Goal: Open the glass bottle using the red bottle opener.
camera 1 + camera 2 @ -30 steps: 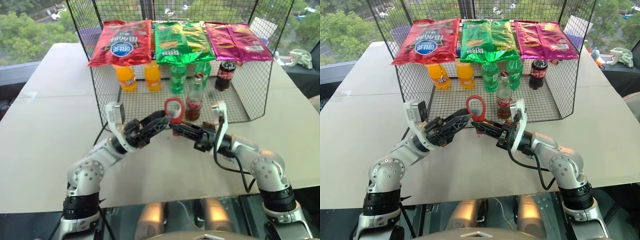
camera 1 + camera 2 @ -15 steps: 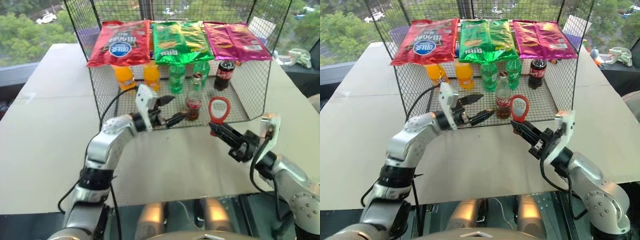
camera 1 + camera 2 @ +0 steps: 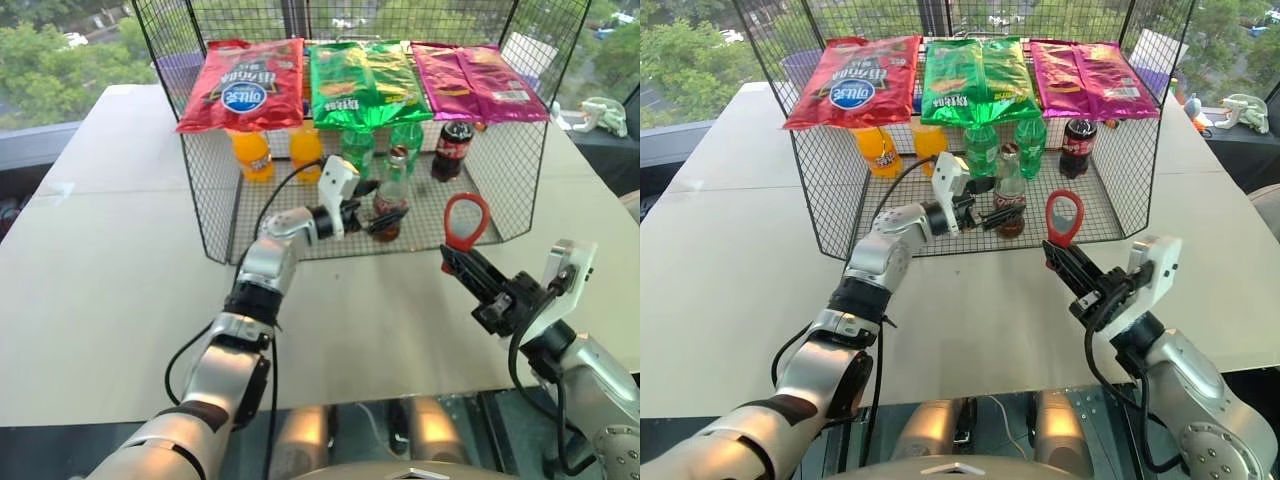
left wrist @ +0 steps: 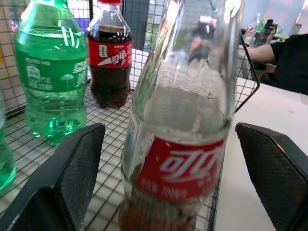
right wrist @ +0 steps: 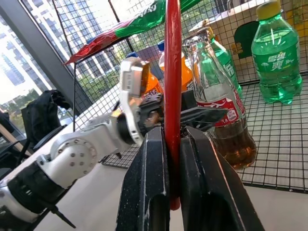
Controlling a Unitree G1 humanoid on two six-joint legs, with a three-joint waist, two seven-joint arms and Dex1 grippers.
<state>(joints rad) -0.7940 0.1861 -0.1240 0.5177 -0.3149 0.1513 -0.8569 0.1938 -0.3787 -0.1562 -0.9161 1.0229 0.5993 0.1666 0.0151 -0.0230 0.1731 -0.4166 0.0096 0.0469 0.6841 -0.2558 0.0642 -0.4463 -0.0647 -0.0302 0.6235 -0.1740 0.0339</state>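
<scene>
Bottle [image 3: 389, 200] standing on the wire basket's [image 3: 215, 190] floor near its front edge, left gripper [image 3: 381, 218] gaping wide with fingers on either side of it, right gripper [image 3: 462, 271] clamping the opener [image 3: 466, 222] upright over the bench [image 3: 100, 250], right of the bottle.

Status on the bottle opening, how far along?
Done: right gripper is shut on the red bottle opener. In hand: left gripper is open, fingers either side of the glass bottle, not yet closed. Left: grip the bottle, bring the opener over, lift the cap, still on.
</scene>
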